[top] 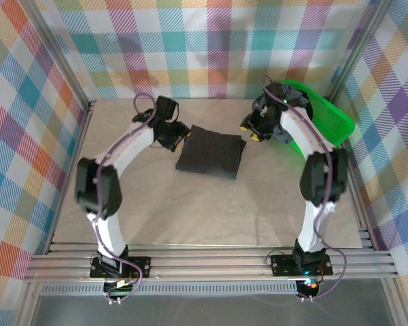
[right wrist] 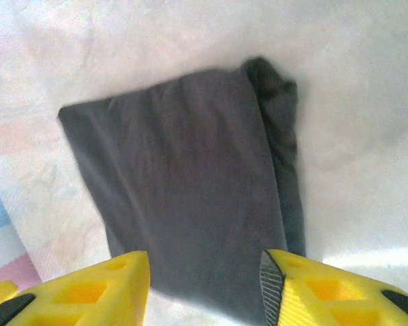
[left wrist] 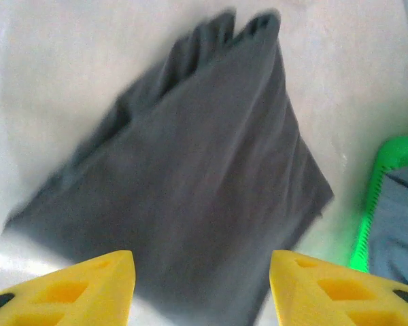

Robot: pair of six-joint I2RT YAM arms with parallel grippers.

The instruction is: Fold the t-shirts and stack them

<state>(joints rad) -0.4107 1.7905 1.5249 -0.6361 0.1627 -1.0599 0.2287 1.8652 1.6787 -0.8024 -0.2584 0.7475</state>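
Observation:
A charcoal-black t-shirt (top: 210,153) lies folded into a flat rectangle in the middle of the far half of the table. From the left wrist the same shirt (left wrist: 197,183) spreads out beyond the fingers, and from the right wrist the shirt (right wrist: 190,190) lies flat below. My left gripper (top: 179,138) hovers at its left edge, open and holding nothing. At the shirt's right side hangs my right gripper (top: 248,129), likewise open and empty. A medium grey t-shirt (left wrist: 398,224) lies inside the green basket.
The bright green plastic basket (top: 326,119) stands at the far right, behind the right arm; its rim (left wrist: 370,204) shows in the left wrist view. Checked cloth walls enclose the table on three sides. An aluminium rail runs along the near edge.

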